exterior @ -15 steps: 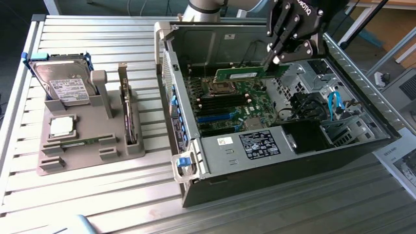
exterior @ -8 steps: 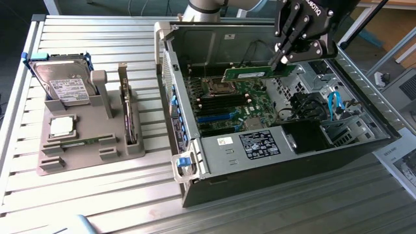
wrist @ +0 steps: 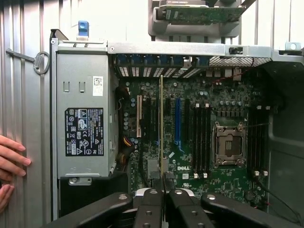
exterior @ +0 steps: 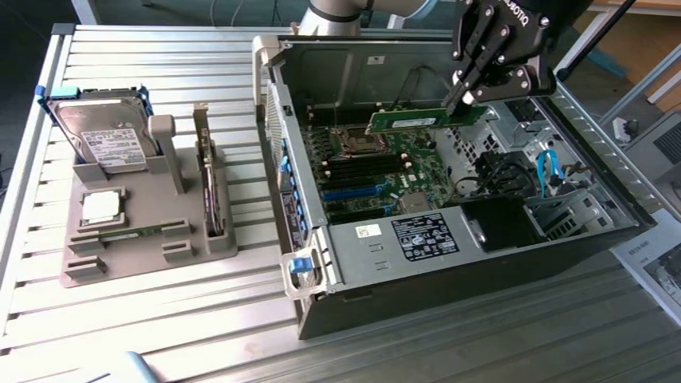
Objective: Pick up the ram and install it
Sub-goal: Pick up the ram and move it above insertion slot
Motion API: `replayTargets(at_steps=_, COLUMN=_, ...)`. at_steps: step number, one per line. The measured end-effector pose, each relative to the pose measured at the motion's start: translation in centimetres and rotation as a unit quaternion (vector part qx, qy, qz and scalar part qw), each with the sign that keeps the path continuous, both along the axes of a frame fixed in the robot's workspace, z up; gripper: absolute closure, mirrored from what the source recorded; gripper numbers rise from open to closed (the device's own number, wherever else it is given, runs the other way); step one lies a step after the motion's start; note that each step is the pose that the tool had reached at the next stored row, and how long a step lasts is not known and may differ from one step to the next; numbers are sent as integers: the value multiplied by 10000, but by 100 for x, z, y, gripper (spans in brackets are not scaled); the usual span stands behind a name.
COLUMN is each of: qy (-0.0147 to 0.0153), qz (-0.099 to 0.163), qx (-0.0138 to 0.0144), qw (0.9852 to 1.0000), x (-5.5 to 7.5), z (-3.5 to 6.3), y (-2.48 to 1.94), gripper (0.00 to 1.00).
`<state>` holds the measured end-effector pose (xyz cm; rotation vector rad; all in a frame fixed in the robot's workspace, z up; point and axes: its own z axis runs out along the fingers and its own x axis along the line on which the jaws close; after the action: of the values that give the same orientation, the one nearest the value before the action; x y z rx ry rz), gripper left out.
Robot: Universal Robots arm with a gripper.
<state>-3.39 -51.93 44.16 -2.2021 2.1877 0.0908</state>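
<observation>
Jaws pinched narrow on the ram, and that green stick is up in the air! They grip it by its long upper edge, off-centre, so it juts out level on both sides, farther on one, well above the floor of the open computer case. (Holding it by the top leaves the long contact edge free underneath, which I'd judge is the whole idea.)

Straight below the jaws lies the motherboard, flat and fully exposed because the case is on its side with the panel off. The wrist camera looks right down on it. From there the ram shows as a thin line, edge-on, running out ahead of the jaws. It looks parallel to the black memory slots, so the orientation seems right. It appears to hang off to one side of them, though, more over the neighbouring card slots than over the ones next to the processor socket. Nothing is seated yet, by my reading.

Well apart from the jaws, out on the surface, a grey holder keeps the other parts propped up for easy grabbing, including a hard drive and an expansion card. A person's hand rests outside the case beyond the power supply, clear of the work.
</observation>
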Motion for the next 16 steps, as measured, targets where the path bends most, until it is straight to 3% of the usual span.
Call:
replayTargets(at_steps=3, qy=0, qz=0, qx=0, qw=10000, x=0, z=0, y=0, gripper=88)
replayTargets(at_steps=8, qy=-35, qz=0, qx=23, qw=10000, x=0, z=-2, y=0, gripper=88)
replayTargets(at_steps=11, qy=-36, qz=0, qx=24, qw=10000, x=0, z=-19, y=2, gripper=88)
replayTargets(at_steps=16, qy=-36, qz=0, qx=22, qw=10000, x=2, z=-27, y=54, gripper=88)
